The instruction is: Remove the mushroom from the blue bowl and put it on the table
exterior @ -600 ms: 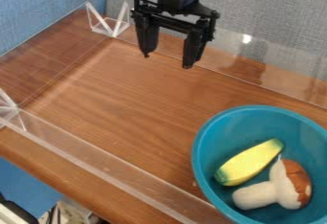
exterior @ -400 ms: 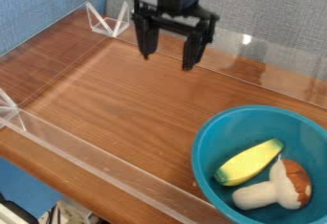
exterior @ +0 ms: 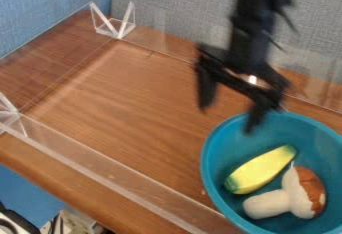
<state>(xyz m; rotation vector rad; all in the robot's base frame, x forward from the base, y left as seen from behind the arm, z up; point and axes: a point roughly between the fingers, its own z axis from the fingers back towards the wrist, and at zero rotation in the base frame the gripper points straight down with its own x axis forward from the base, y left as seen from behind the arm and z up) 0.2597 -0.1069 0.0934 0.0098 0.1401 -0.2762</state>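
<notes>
In the camera view, the gripper (exterior: 230, 108) hangs in the upper right of the frame, blurred, its fingers spread apart with nothing between them, perhaps just over the far rim of the blue bowl (exterior: 211, 163). The mushroom (exterior: 305, 190) lies inside that bowl at the lower right, cap to the right, pale stem to the left, beside the yellow-green piece (exterior: 259, 170). The table (exterior: 127, 103) spreads across the middle. The mushroom looks light and fairly firm, its rounded cap likely to slip; the stubby stem should offer the surer hold.
</notes>
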